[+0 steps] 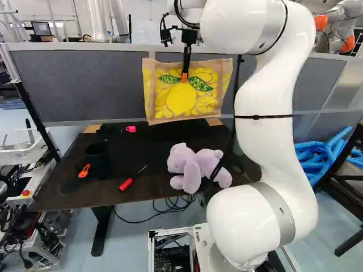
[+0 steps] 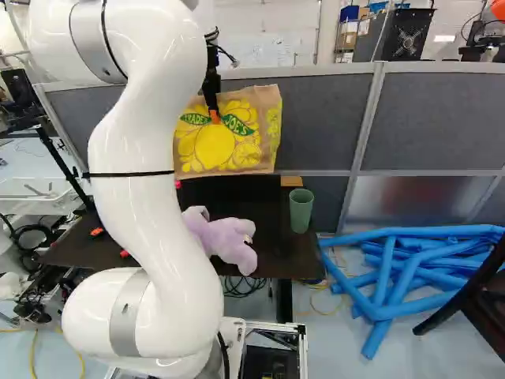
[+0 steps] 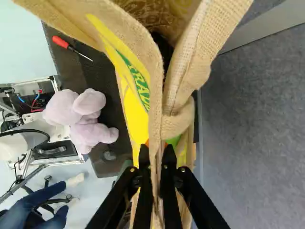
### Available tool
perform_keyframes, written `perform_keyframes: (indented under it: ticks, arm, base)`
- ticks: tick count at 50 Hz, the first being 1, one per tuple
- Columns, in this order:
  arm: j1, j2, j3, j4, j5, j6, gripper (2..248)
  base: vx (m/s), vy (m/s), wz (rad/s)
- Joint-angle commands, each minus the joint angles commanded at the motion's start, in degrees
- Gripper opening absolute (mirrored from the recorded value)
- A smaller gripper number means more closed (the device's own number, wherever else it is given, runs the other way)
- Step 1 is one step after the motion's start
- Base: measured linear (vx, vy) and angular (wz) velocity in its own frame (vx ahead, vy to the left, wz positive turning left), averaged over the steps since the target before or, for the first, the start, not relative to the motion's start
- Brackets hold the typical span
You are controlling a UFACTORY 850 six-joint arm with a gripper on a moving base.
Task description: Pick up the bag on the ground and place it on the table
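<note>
the gripper [image 1: 185, 77] had the tan and yellow bag [image 1: 184, 96] grasped by its upper edge, a finger on each side of the cloth. in the wrist view the bag's mouth gaped ahead of the fingers, its sides folding in toward each other. the bag hung roughly upright, raised above the bench [image 1: 62, 190], in front of the grey divider [image 1: 91, 79]; whether its bottom cleared the dark bench top at the back, i could not tell.

the lilac plush toy [image 1: 193, 165] sat near the bench's front edge. in the left base view the screwdriver [image 1: 127, 184] with the red handle lay to the left of the toy, and farther left stood the dark bin [image 1: 99, 160] with an orange-handled tool [image 1: 84, 170] at its side. a small pinkish-red thing [image 1: 131, 129] was toward the back. in the right base view the green cup [image 2: 301, 209] stood upright at the bench's right end, and beyond that end blue tubes [image 2: 387, 272] lay piled across one another on the floor [image 2: 323, 355].
</note>
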Motion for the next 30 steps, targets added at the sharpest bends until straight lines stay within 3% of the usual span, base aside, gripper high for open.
perform_keyframes:
  ticks: [30]
  arm:
    - [2.25,-8.04,-5.72,0.0,0.0,0.0,22]
  base:
    - [0.0,0.0,0.0]
